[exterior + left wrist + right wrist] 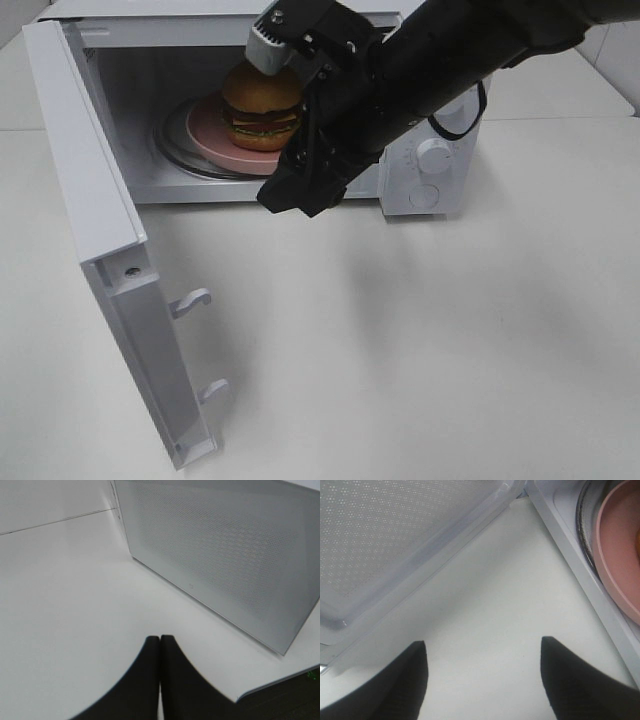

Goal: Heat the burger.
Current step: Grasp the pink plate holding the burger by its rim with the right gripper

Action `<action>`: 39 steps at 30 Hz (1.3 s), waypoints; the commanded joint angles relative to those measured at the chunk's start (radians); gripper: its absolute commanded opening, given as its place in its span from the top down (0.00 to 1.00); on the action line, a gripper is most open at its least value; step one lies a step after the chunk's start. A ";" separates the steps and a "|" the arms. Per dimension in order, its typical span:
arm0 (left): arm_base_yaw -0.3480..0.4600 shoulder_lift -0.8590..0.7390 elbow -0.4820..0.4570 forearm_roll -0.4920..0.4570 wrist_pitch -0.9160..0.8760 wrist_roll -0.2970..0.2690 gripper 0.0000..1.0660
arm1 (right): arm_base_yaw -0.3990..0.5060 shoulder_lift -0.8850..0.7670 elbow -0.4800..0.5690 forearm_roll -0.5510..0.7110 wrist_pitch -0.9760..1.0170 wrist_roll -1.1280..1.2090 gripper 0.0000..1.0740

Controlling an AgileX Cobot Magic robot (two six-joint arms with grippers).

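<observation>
White tabletop (420, 340) fills most of the high view, with a white microwave (440, 170) standing at the far edge, toward twelve o'clock. Its door (95, 190) is swung fully open and runs from the cabinet toward between five and six o'clock; two latch hooks show on its inner edge.

Inside the cavity the burger (260, 107) sits on a pink plate (215, 135), which rests on the glass turntable (170, 140). The burger stands upright, bun dome upward, layers level; being round, it has no evident long axis other than its vertical stack. Its right portion is hidden behind the right arm, and the plate's right half likewise.

The right gripper (300, 195) hangs just outside the cavity mouth, at about five o'clock from the burger, apart from it. The right wrist view shows its two fingers (395, 680) spread wide with nothing between them, bare table below, the plate rim (620, 555) cut off at the frame edge, and only an orange sliver there that cannot be identified.

The left gripper (160, 645) does not appear in the high view. Its wrist view shows the jaws pressed together, empty, above the table, facing the perforated door panel (225, 555). The microwave's control knobs are partly masked by the arm.
</observation>
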 commanded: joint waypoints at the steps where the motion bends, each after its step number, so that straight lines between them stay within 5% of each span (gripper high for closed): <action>1: 0.005 -0.020 0.003 -0.006 -0.015 -0.003 1.00 | 0.054 0.046 -0.054 -0.119 -0.035 -0.010 0.42; 11: 0.005 -0.020 0.003 -0.006 -0.015 -0.003 1.00 | 0.135 0.151 -0.167 -0.453 -0.090 0.094 0.42; 16: 0.005 -0.020 0.003 -0.006 -0.015 -0.003 1.00 | 0.170 0.235 -0.255 -0.728 -0.090 0.227 0.42; 39: 0.005 -0.020 0.003 -0.006 -0.015 -0.003 1.00 | 0.182 0.364 -0.382 -1.018 -0.133 0.502 0.42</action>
